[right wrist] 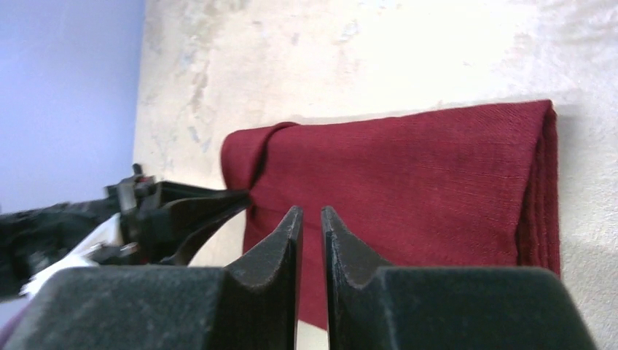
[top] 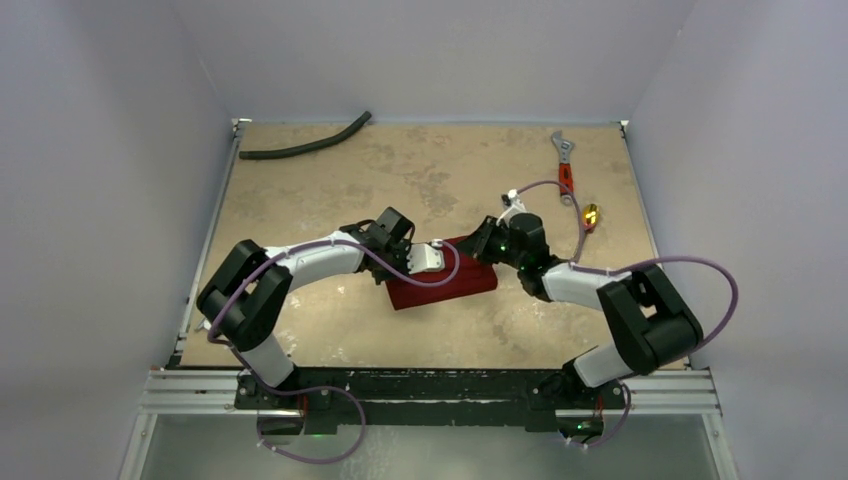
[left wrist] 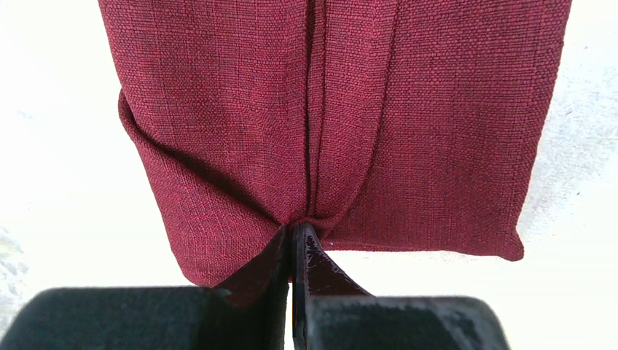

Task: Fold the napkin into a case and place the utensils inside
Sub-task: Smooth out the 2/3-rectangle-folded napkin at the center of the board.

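We see the folded napkin lying flat in the middle of the counter. Its long side runs left to right, and the right end is a bit farther from the arm bases. The left claw is pinched tight on the napkin's left edge and bunches the cloth there. The right claw hangs just over the napkin's right side. Its fingers are a thin gap apart and hold nothing. A gold utensil lies well apart on the right, near a red-handled wrench.
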